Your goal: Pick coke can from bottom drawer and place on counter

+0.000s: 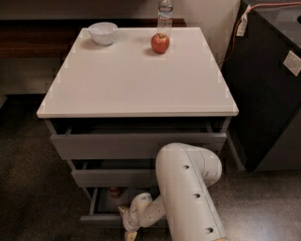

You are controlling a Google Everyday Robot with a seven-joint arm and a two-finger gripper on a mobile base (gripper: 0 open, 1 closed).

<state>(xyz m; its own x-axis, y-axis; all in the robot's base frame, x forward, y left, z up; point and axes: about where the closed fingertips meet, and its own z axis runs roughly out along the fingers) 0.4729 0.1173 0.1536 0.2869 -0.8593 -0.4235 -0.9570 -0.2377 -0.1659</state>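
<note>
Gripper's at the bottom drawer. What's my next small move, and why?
Likely pull the bottom drawer further open with the gripper to reach the coke can: the can sits inside the open drawer, while the gripper hangs at its front edge, apart from it.

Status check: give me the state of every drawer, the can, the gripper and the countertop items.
bottom drawer: pulled open.
coke can: inside it, not lifted.
gripper: low at that drawer's front.
middle drawer: ajar.
top drawer: ajar.
bowl: upright on counter.
water bottle: upright.
apple: on counter.
</note>
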